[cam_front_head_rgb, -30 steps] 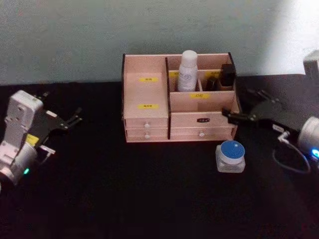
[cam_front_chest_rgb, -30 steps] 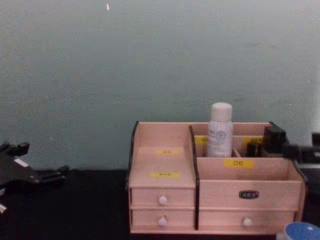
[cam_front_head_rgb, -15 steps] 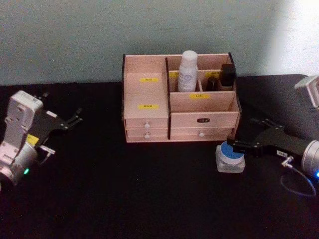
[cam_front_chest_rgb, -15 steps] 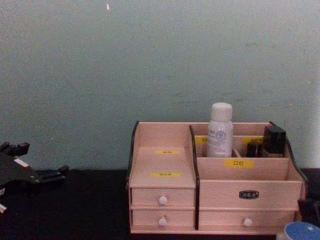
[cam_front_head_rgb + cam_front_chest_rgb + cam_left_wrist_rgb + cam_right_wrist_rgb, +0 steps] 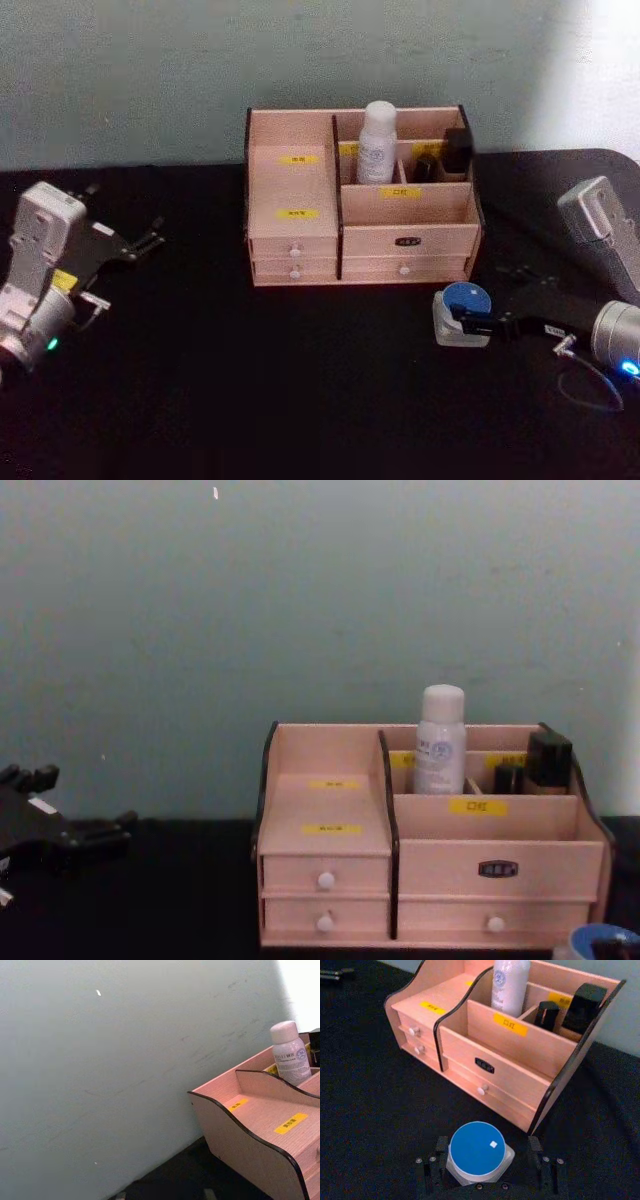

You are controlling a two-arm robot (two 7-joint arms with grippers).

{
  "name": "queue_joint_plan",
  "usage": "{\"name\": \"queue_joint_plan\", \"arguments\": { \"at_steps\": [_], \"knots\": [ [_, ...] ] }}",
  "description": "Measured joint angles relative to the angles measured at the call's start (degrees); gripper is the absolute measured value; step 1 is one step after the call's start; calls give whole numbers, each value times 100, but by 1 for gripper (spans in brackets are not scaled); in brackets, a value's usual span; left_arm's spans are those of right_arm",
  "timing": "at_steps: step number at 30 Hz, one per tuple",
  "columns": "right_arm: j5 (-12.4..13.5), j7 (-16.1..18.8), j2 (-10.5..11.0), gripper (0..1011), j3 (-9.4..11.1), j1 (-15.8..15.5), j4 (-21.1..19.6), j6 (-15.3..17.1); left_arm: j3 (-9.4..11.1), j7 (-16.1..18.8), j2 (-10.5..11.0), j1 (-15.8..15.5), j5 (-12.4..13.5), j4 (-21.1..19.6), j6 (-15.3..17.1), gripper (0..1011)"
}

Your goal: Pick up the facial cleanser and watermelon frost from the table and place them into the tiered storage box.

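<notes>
One jar [image 5: 462, 299] with a blue lid sits on the table [image 5: 300, 390] just in front of the box's [image 5: 400, 241] right end, while a white bottle [image 5: 377, 141] already stands in a rear compartment. Your right gripper [image 5: 485, 1146] is still coming down to the jar at lid height, jaws parted, one finger on each side and not yet pressing. Before you close, centre it so both pads meet the jar's body below the lid, not the lid's rim; the body looks rounded at the corners and could twist if caught off-centre. Close gently, lift straight up until you clear the box's front wall, and only then travel toward the wide front compartment. Your left gripper [image 5: 158, 232] is parked far left, jaws apart
</notes>
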Motion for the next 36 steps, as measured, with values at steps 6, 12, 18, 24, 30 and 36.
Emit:
{"name": "queue_joint_plan", "arguments": {
  "at_steps": [6,12,18,24,30,36],
  "knots": [
    [-62,116,-16,1000,-80,71,92,67,0,0,0,0,0,0,0,1001],
    [-79,169,-31,1000,-114,103,153,100,0,0,0,0,0,0,0,1001],
    [-93,201,-66,1000,-151,146,227,120,0,0,0,0,0,0,0,1001],
    [-99,243,-82,1000,-187,182,274,143,0,0,0,0,0,0,0,1001],
    [-99,285,-84,1000,-211,204,309,154,0,0,0,0,0,0,0,1001],
    [-98,337,-74,1000,-227,217,332,101,0,0,0,0,0,0,0,1001]
  ]
}}
